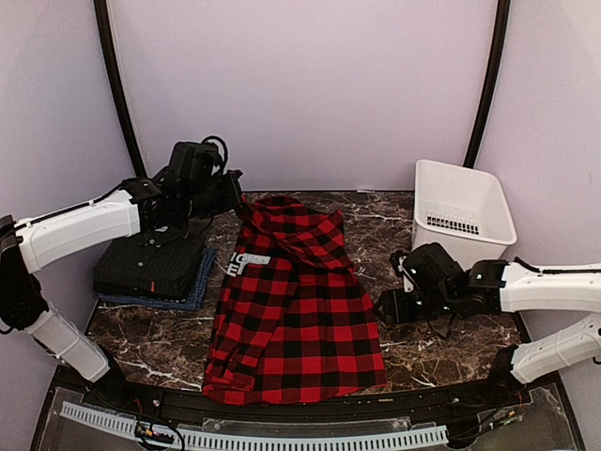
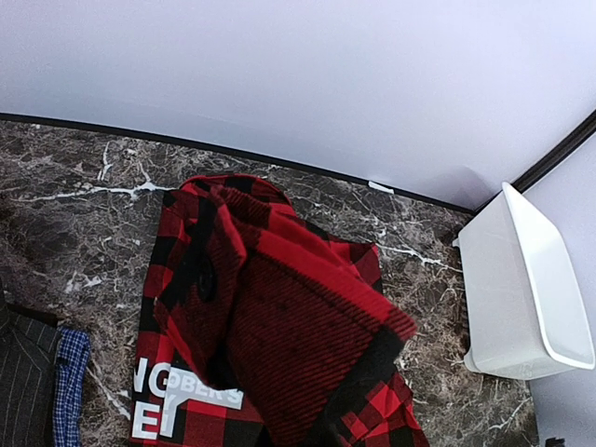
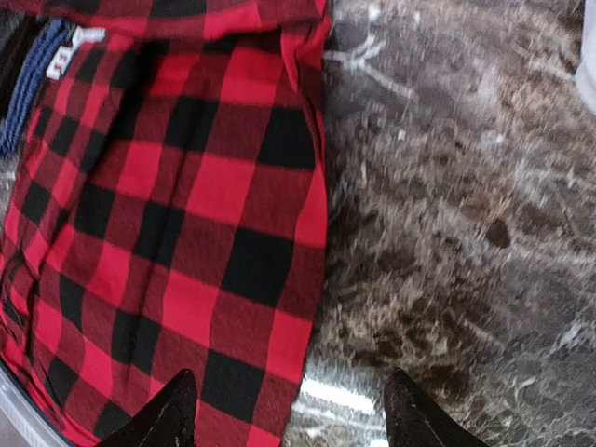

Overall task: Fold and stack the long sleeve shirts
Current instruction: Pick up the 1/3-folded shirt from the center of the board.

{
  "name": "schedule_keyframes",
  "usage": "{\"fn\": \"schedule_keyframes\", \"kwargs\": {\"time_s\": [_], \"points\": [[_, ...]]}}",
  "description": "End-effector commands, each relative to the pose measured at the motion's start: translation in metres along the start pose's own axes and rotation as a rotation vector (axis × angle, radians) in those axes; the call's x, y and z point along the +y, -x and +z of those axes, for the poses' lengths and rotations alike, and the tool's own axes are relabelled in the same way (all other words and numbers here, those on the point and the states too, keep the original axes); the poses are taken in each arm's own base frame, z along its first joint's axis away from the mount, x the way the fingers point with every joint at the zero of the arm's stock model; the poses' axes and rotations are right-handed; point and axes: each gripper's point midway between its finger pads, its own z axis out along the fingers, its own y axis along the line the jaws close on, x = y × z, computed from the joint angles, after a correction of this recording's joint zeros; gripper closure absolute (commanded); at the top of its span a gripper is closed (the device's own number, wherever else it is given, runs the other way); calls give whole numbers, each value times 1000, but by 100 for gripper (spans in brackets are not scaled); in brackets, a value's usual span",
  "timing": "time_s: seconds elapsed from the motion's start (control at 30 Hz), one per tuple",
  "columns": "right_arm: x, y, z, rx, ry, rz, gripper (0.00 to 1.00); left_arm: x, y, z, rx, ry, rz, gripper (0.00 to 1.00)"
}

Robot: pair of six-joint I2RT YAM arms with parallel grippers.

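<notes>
Dark marble with white veins covers the table (image 1: 441,352), closed in by pale lilac walls. At its middle lies the red-and-black checked shirt (image 1: 296,310), spread lengthwise from the near edge toward the back wall, with white block letters (image 1: 249,263) straight on the checked cloth along its left side. Its far left corner is lifted off the marble and folded over toward the centre. The left gripper (image 1: 237,195) is pinched together on that raised cloth. In the left wrist view the fabric rises close to the lens and the fingers themselves do not show.

Left of the checked shirt, just beside it, 2 folded shirts form a stack: the black shirt (image 1: 150,263) with a small red tag on top, the blue shirt (image 1: 194,293) beneath it, only its edge showing.

On the other side, the right gripper (image 1: 390,305) sits low near the checked shirt's right edge. Its 2 fingers (image 3: 177,414) stand apart with nothing between them, 1 over the cloth and the other over bare marble.

Farther back on the right stands the white plastic basket (image 1: 488,202), well apart from the shirts.
</notes>
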Motion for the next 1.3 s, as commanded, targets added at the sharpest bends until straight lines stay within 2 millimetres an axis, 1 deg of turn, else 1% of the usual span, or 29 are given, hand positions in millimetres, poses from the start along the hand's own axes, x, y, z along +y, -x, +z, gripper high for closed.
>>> {"fn": "schedule_keyframes", "kwargs": {"time_s": [0.0,0.1,0.23,0.37,0.43,0.47,0.5,0.53,0.57,0.6,0.63,0.7,0.73,0.8,0.83,0.9,0.93,0.97,1.0,1.07,1.13,1.17,1.27], "points": [[7,-50,1,135,54,84,38,9,0,3,-11,9,-13,100],[7,-74,2,194,46,109,44,11,-5,10,3,9,-15,100],[9,-95,0,248,36,132,50,13,-12,20,20,10,-9,100],[16,-117,-1,303,38,139,55,16,-26,35,51,12,-8,100],[19,-127,-1,330,25,132,57,20,-38,46,76,22,-6,100],[19,-131,-1,341,12,130,58,24,-48,54,98,34,-2,100],[19,-135,-1,352,-2,126,58,26,-54,58,114,38,-7,100],[20,-138,-1,359,-11,123,59,31,-66,65,144,53,-4,100],[21,-140,-1,366,-17,118,60,31,-74,68,166,46,-13,100],[23,-142,0,373,-24,114,60,36,-85,74,192,55,-15,100],[25,-144,1,379,-27,109,61,37,-93,77,213,48,-23,100],[27,-148,5,394,-40,99,61,43,-117,85,263,37,-32,100],[26,-151,8,406,-56,93,61,44,-124,86,282,34,-36,100],[28,-154,12,421,-73,80,61,44,-138,90,315,10,-48,100],[29,-155,13,424,-74,73,63,47,-149,93,339,7,-51,100],[31,-156,16,431,-81,61,68,52,-162,98,367,15,-56,100],[28,-157,17,436,-95,55,73,54,-166,99,375,20,-60,100],[23,-157,17,435,-122,49,77,58,-173,102,389,32,-60,100],[18,-156,16,427,-151,41,81,60,-176,104,394,36,-67,100],[10,-150,13,410,-191,36,89,61,-182,109,405,41,-81,100],[4,-144,11,396,-199,44,99,64,-192,118,424,55,-90,100],[1,-139,11,386,-198,52,100,65,-194,121,428,59,-94,100],[-10,-123,9,348,-209,72,100,66,-196,136,428,79,-93,100]]}}
